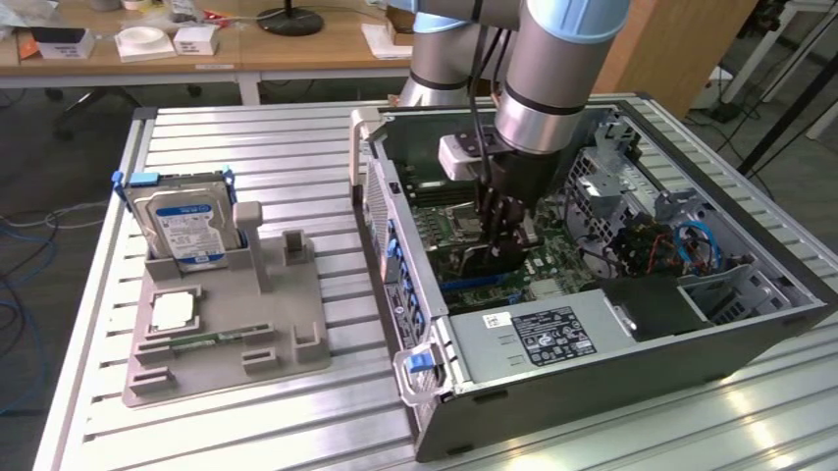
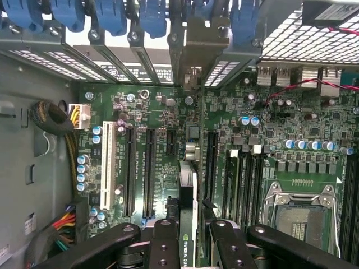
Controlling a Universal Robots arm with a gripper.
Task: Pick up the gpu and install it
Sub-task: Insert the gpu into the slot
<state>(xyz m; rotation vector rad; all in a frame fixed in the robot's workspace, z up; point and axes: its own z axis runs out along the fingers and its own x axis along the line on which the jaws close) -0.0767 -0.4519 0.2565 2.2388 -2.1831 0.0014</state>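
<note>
Inside open computer case [image 1: 629, 365]: opening gripper [image 2: 189, 238] on gpu [image 2: 188, 196], edge-on over motherboard [image 2: 151, 106] slots. Best kept upright, aligned along one slot, bracket toward rear openings. Press straight, evenly, without twisting.

Table [image 1: 262, 137] strip: I see bare slats between the grey holder [image 1: 223, 334] and the computer case [image 1: 629, 383], room to pass.
Holder's far corner: the hard drive [image 1: 183, 221] stands upright.
Case opening: my gripper [image 1: 504, 240], opening around the gpu [image 2: 188, 190], fills the middle; the power supply [image 1: 556, 334] blocks the end nearest the exterior camera.
Beside the gpu: low slots [image 2: 147, 168] flank it; blue latches [image 2: 112, 14] crowd the rear wall; a cable bundle [image 2: 53, 117] hugs the side wall.
</note>
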